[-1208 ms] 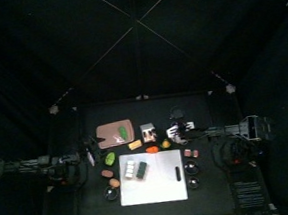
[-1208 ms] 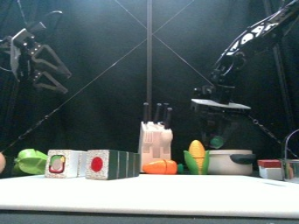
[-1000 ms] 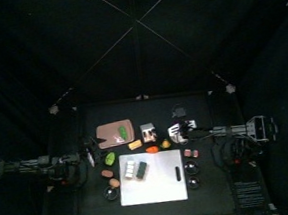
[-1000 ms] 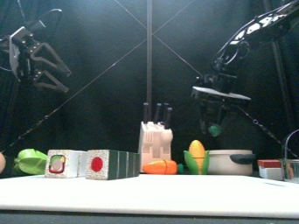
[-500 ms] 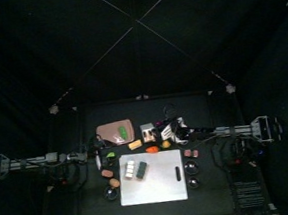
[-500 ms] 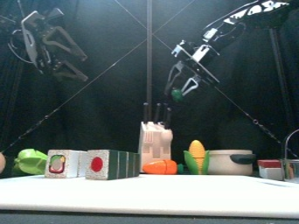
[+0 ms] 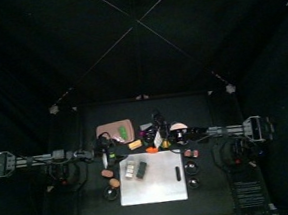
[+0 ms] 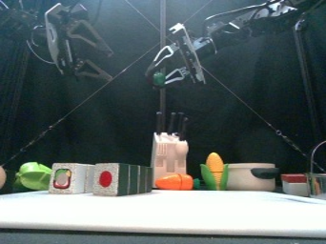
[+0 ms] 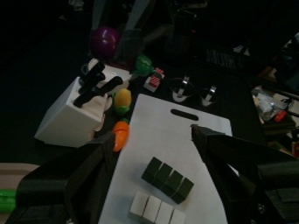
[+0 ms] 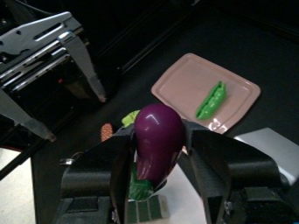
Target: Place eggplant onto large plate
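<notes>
Eggplant [image 10: 156, 140] is up in the air, purple and glossy, pinched between the right gripper's [image 10: 149, 168] jaws with its green stem end down near the palm and its rounded tip sticking out past the fingertips. From the front, that right gripper [image 8: 176, 65] hangs high above the table, well over the knife block [image 8: 169, 157], with a bit of green showing at the jaws. Beyond the eggplant's tip, down on the table, lies the large plate [image 10: 242, 98], reddish-brown with rounded corners, and a green pea pod [image 10: 212, 101] is lying on it. The eggplant is not touching the plate; it is well above and short of it. Over on the other side, the left gripper [image 8: 72, 43] is also raised high, jaws spread wide with nothing between them; the right wrist view catches it [image 10: 52, 61] just beside the eggplant. Below the left gripper [image 9: 149, 188], its own camera looks down on the white cutting board [image 9: 176, 149], with the eggplant [image 9: 107, 38] visible far past it.
</notes>
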